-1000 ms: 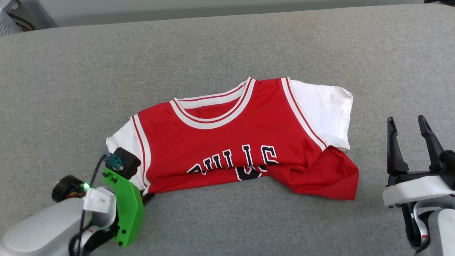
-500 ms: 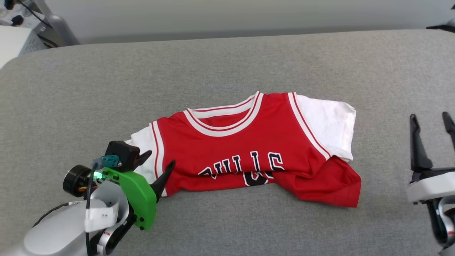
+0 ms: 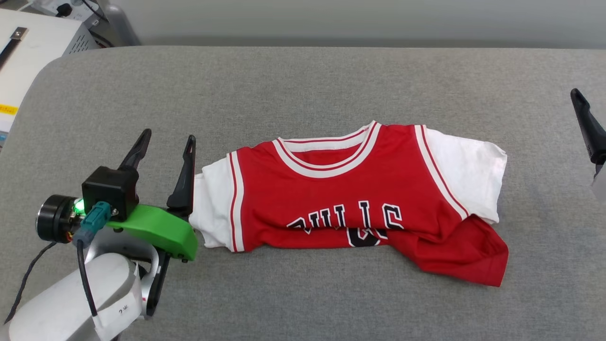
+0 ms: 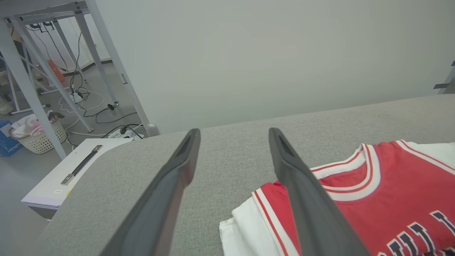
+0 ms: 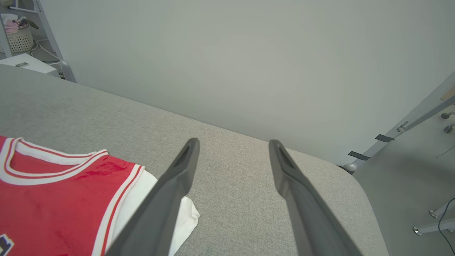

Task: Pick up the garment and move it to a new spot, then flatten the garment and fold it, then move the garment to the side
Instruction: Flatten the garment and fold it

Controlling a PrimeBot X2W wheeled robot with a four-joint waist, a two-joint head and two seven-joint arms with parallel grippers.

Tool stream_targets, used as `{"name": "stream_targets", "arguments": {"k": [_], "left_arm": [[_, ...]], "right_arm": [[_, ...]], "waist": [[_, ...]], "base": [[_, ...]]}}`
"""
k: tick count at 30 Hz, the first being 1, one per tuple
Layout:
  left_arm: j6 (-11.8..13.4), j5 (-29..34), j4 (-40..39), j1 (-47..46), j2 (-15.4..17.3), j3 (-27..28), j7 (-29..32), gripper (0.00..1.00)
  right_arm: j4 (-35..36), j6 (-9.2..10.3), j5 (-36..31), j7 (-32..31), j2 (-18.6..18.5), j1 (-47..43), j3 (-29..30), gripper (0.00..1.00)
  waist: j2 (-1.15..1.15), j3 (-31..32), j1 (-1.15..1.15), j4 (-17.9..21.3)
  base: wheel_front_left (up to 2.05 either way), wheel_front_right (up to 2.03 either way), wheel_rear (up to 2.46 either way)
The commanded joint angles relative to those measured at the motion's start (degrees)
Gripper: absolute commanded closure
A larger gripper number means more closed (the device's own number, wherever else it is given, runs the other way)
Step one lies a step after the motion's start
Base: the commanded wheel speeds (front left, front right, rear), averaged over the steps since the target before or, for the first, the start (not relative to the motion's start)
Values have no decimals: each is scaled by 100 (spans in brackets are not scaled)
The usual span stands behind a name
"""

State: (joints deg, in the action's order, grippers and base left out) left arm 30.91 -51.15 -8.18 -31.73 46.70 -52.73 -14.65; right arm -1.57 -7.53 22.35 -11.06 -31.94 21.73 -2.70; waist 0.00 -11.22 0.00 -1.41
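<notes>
The garment (image 3: 341, 199) lies front up on the grey table (image 3: 303, 80), collar away from the robot, its lower part doubled at the near edge so the black lettering is cut off, with a red corner sticking out near its right sleeve. The left gripper (image 3: 168, 137) sits just beside the garment's left white sleeve, fingers spread wide and empty; whether it touches the cloth is unclear. The right gripper (image 5: 233, 141) is well off the garment's right sleeve, also wide apart and empty.
</notes>
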Motion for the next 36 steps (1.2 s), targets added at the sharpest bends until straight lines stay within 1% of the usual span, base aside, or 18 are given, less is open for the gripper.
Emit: {"name": "stream_targets", "arguments": {"k": [1,4,7,11,14,16,21,25,29,30,31,36], "left_arm": [[105,217,-66,158,-101,167,-31,0],[270,662,-156,410,-320,627,-33,0],[335,1097,-176,698,-596,1049,-33,0],[259,1672,-119,1095,-1098,1612,-34,0],[132,2003,-57,1304,-1470,1973,-34,0],[-44,2197,32,1399,-1707,2221,-34,0],[-626,2610,345,1509,-2241,2766,-34,0],[-1038,2895,573,1522,-2569,3139,-34,0],[-1380,3132,762,1554,-2807,3500,-34,0],[-1449,3181,799,1563,-2843,3581,-34,0],[-1534,3241,841,1575,-2881,3680,-34,0],[-1938,3455,942,1584,-2970,4040,-34,0]], "right_arm": [[-79,4,218,-333,-182,158,-182,0],[-269,4,744,-1164,-608,461,-604,0],[-434,4,1173,-1836,-935,736,-1000,0],[-711,4,1680,-2706,-1199,1100,-1509,0],[-912,4,1876,-3026,-1257,1365,-1771,0],[-1054,4,1886,-3099,-1266,1552,-1943,0],[-1511,4,1919,-3036,-1132,1867,-2373,0],[-1879,4,2022,-2997,-1058,1829,-2794,0],[-2004,4,2118,-2809,-1082,1766,-3168,0],[-2010,4,2130,-2683,-1087,1784,-3206,52],[-2025,4,2140,-2522,-1098,1815,-3248,100],[-2175,4,2094,-1653,-1240,1982,-3193,100]], "waist": [[0,-172,0,-127],[0,-345,0,-216],[0,-525,0,-290],[0,-800,0,-394],[0,-990,0,-468],[0,-1117,0,-520],[0,-1350,0,-642],[0,-1410,0,-692],[0,-1389,0,-660],[0,-1375,0,-639],[0,-1347,0,-602],[0,-1159,0,-462]], "base": [[0,0,0],[0,0,0],[0,0,0],[0,0,0],[0,0,0],[0,0,0],[0,0,0],[0,0,0],[0,0,0],[0,0,0],[0,0,0],[0,0,0]]}}
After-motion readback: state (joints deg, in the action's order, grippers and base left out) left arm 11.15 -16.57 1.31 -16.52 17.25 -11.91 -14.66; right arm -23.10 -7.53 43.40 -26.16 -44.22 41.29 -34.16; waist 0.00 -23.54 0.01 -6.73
